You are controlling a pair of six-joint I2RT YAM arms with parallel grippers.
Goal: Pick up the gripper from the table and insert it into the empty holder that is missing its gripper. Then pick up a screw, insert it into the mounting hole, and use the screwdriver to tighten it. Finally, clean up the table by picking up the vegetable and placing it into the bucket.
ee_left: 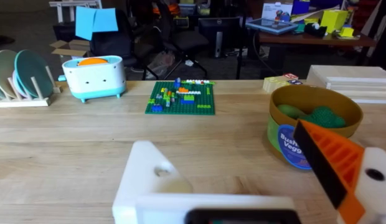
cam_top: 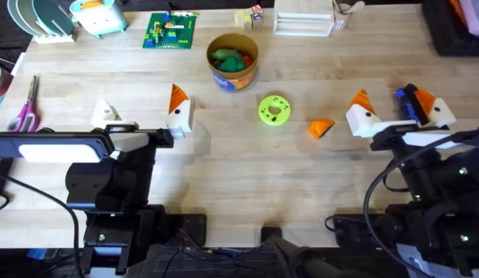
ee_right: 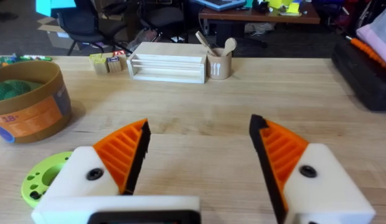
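Loose orange gripper [cam_top: 321, 127] on table, overhead; bare left holder [ee_left: 148, 180].

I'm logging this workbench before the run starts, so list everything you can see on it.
orange ribbed wedge: 1, orange, loose on table right of disc
disc: 1, yellow-green, table centre
bucket: 1, tan with blue base, behind disc, green toys inside
brick plate: 1, green, far left-centre
scissors: 1, pink handles, left edge
plate rack: 1, far left corner
wooden tray: 1, pale, far right-centre
screwdriver: 1, blue, beside right gripper
left gripper: open, one finger lacks its orange pad
right gripper: open, both pads orange
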